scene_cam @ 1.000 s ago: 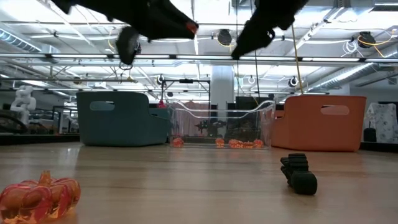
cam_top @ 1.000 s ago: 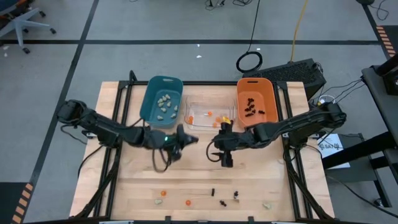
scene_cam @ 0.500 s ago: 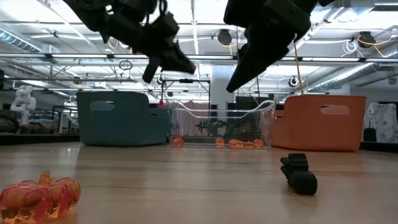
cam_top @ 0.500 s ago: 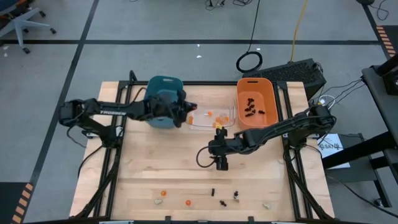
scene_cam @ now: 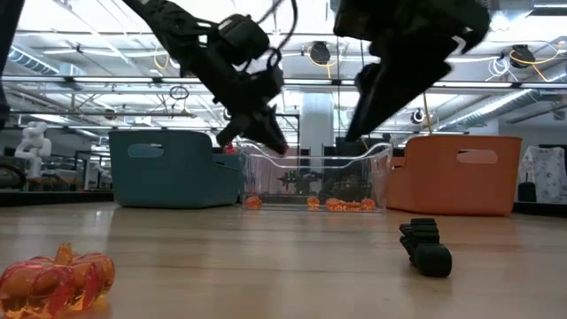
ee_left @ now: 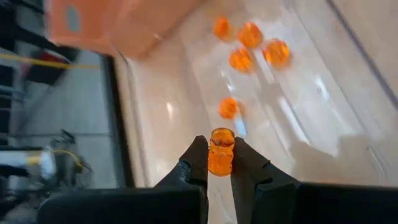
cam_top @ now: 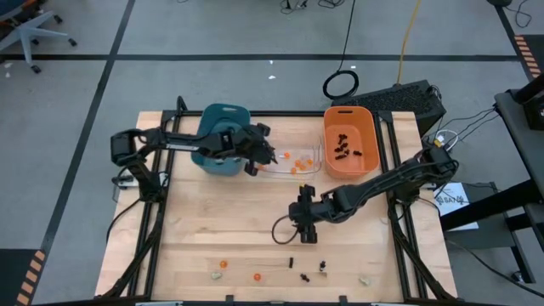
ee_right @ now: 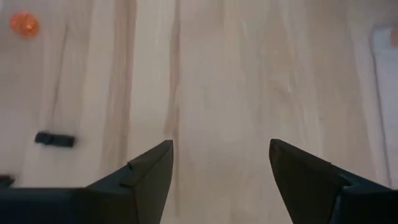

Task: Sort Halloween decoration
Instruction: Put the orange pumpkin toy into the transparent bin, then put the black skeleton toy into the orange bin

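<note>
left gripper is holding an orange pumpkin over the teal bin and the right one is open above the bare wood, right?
Not quite: the left gripper holds its orange pumpkin over the clear bin, where other orange pumpkins already lie, not the teal one. The left wrist view shows this. The right gripper is indeed open above the bare wood.

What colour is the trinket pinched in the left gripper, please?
Translucent orange; the trinket shows best in the left wrist view, between the left gripper fingers.
</note>
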Controlling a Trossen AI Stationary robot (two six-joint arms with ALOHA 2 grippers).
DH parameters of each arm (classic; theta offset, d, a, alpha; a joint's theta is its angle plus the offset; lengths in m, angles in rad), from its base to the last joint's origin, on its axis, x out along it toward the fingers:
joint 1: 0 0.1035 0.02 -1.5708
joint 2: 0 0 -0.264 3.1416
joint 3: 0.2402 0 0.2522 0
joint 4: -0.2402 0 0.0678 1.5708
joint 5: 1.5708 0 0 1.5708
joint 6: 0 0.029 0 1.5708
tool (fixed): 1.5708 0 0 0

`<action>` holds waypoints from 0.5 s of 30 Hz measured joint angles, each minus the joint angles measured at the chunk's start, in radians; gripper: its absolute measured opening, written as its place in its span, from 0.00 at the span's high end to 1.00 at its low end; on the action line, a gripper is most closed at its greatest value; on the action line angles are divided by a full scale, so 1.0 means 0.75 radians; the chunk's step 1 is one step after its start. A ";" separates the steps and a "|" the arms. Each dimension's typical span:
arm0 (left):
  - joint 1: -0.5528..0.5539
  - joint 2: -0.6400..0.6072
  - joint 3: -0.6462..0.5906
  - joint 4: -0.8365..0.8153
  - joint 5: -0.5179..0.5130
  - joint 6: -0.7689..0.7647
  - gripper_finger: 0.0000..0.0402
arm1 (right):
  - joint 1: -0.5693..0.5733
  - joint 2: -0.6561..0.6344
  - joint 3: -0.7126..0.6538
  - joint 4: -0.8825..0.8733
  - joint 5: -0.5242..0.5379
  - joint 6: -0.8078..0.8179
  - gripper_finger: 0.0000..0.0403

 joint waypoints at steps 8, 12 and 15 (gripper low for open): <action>-0.039 0.036 0.033 -0.062 -0.132 -0.019 0.84 | 0.092 0.000 0.000 -0.033 0.024 0.104 0.38; -0.084 0.036 0.033 -0.057 -0.307 -0.072 0.71 | 0.131 0.000 0.000 -0.033 0.044 0.144 0.38; -0.151 0.036 0.033 -0.048 -0.518 -0.074 0.63 | 0.164 0.000 0.000 -0.033 0.047 0.162 0.38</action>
